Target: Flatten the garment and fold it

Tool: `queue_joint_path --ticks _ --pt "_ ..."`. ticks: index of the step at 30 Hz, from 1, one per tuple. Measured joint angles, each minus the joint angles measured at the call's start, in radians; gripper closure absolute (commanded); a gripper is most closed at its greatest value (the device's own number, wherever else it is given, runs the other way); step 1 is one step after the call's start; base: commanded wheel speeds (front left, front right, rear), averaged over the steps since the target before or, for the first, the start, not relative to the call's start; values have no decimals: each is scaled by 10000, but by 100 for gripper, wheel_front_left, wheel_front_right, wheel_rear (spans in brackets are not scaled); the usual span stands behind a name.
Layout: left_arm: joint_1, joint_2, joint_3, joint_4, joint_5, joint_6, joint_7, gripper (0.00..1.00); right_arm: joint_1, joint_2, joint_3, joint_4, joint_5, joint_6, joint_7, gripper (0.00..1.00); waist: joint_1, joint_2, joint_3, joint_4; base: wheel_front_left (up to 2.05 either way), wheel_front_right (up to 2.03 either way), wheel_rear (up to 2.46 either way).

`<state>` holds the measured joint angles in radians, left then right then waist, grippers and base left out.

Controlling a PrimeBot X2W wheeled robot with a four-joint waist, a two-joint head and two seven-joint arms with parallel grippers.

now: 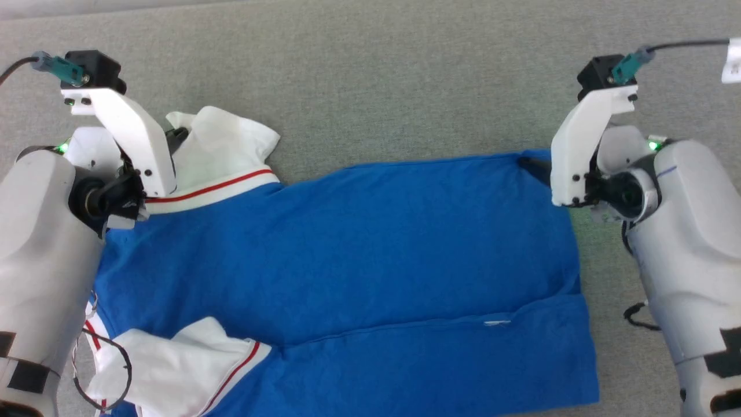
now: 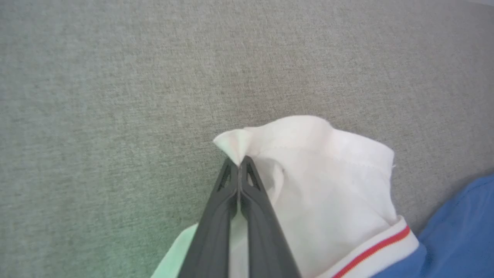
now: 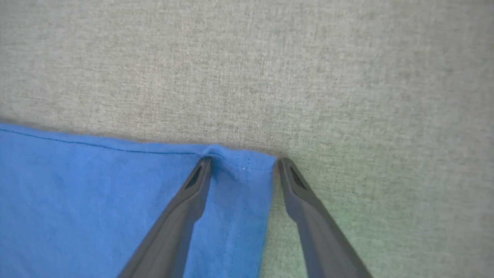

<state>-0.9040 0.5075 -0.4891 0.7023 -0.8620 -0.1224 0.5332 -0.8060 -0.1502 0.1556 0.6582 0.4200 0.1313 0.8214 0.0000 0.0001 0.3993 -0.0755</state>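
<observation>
My left gripper (image 2: 239, 166) pinches the white sleeve tip of the royal-blue cloth T-shirt (image 1: 359, 231), which stretches sideways to my right gripper (image 3: 244, 160), spread astride its hem corner.

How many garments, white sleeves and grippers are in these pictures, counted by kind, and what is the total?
garment: 1
white sleeves: 2, the far sleeve and the near sleeve
grippers: 2, the left gripper and the right gripper
total: 5
</observation>
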Motion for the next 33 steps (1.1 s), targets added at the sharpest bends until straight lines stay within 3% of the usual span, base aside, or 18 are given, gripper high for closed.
queue_joint_path --ticks 1,2,7,15,20,25,33 --pt "0 -4 -21 0 -4 0 -46 100 -101 -10 2 107 -38 0 178 91 -1 0 21 23 0 0 0" --pt "0 -6 -42 0 -15 0 -67 100 -179 -21 0 182 -56 0 311 100 -1 0 37 43 0 0 0" --pt "-6 12 -125 8 -111 -4 -274 100 -289 8 94 334 -48 -2 389 100 0 0 27 51 0 0 0" --pt "195 267 63 -205 -305 -12 -1569 100 468 -134 280 -393 58 2 -2589 100 2 0 -517 61 0 0 0" --pt "1487 539 378 -853 -531 25 -2566 100 1687 -391 58 -1279 399 2 -3852 100 1 0 -1220 132 0 0 0" --pt "3671 855 848 -2119 -884 640 -3423 100 3682 -564 -115 -2249 855 2 -4209 100 -1 0 -2030 251 0 0 0" --pt "7790 1266 1310 -4984 -1377 2207 -4034 100 6023 -598 -489 -3139 1145 2 -4679 100 -3 0 -3111 440 0 0 0"
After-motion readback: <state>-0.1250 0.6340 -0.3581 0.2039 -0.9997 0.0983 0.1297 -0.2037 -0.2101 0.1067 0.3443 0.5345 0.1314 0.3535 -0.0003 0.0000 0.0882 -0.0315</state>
